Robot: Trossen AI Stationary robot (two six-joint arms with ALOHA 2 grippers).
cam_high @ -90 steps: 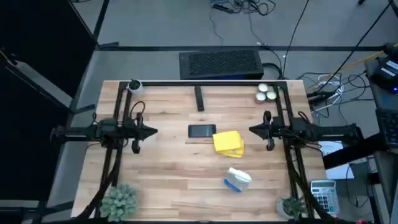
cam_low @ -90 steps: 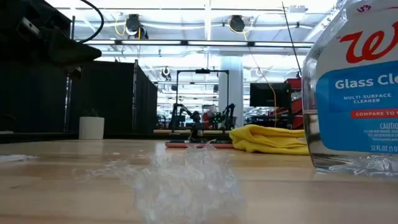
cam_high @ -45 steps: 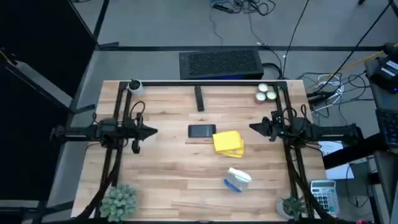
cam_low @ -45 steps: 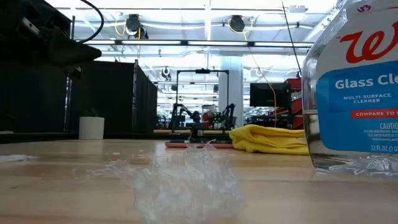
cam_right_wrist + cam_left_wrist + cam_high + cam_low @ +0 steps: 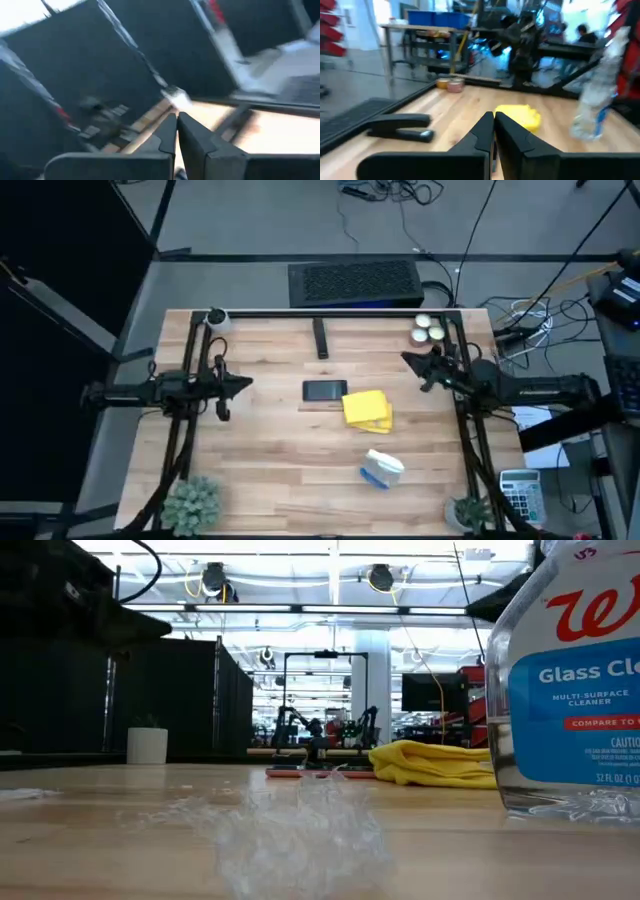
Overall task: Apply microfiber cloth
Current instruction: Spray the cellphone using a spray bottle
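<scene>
The yellow microfiber cloth (image 5: pixel 366 409) lies crumpled on the wooden table, just right of a black phone (image 5: pixel 325 391); it also shows in the low view (image 5: pixel 430 762) and the left wrist view (image 5: pixel 517 115). A thin pink edge (image 5: pixel 318 405) shows along the phone's near side. My left gripper (image 5: pixel 247 384) hovers shut left of the phone, pointing at it. My right gripper (image 5: pixel 406 359) is shut above the table, to the right of and beyond the cloth, pointing toward the far left. Neither touches anything.
A glass cleaner bottle (image 5: pixel 382 468) stands near the front, close to the low camera (image 5: pixel 575 680). A black bar (image 5: pixel 321 338) and three small jars (image 5: pixel 428 330) sit near the far edge. Potted plants (image 5: pixel 190 502) (image 5: pixel 468 510) stand at the near corners.
My right gripper has swung toward the table's far edge and turned to point toward the far left, staying shut. The cloth, phone and bottle have stayed where they were.
</scene>
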